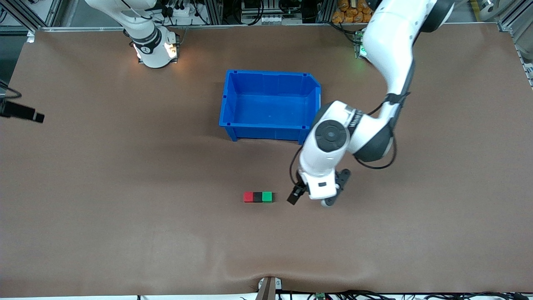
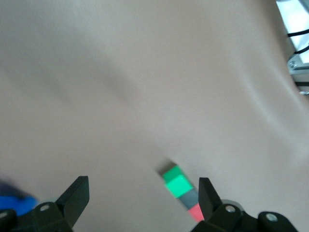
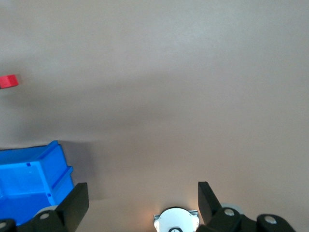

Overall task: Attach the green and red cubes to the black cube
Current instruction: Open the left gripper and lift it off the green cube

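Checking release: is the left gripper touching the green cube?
Apart. Front view shows bare table between the left gripper and the green cube; its jaws are open.

Lighting is even and diffuse across the matte brown table surface [image 1: 125,187]. A warm glare spot marks the right arm's white base [image 1: 156,52]. The open blue plastic bin [image 1: 270,104] casts a soft shadow beside itself. The left wrist view is blurred; the small green cube [image 2: 176,182] smears.

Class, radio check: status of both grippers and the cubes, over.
Left gripper open, empty, beside green cube. Right gripper open, moving. Red cube, black cube, green joined in row. Nothing obstructing.
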Tool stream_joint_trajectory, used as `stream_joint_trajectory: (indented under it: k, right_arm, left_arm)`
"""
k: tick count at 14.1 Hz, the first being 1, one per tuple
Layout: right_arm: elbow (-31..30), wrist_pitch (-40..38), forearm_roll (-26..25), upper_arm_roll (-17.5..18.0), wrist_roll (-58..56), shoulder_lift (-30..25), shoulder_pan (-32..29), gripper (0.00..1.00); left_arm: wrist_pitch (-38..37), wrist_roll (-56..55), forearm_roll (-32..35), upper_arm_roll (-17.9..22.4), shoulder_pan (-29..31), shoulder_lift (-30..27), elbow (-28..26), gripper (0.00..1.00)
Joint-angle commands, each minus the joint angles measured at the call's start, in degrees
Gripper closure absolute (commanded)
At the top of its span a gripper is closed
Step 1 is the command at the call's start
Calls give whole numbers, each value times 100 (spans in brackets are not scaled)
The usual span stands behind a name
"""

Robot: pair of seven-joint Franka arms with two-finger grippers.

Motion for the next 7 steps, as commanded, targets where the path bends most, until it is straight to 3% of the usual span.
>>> stream_joint_trajectory:
  k: [1, 6, 7]
  right_arm:
    - [-870, 452, -109, 68, -362, -509, -216, 0]
    - [-3163, 1849, -206, 103, -469, -1985, -146, 0]
    - [-3297, 1869, -249, 103, -478, -2083, -85, 0]
  left_arm:
    - [-782, 1342, -123, -59, 278, -421, -209, 0]
    - [-2076, 3839, -123, -50, 981, -1168, -420, 0]
    - [-2217, 4244, -114, -50, 1139, -1335, -473, 0]
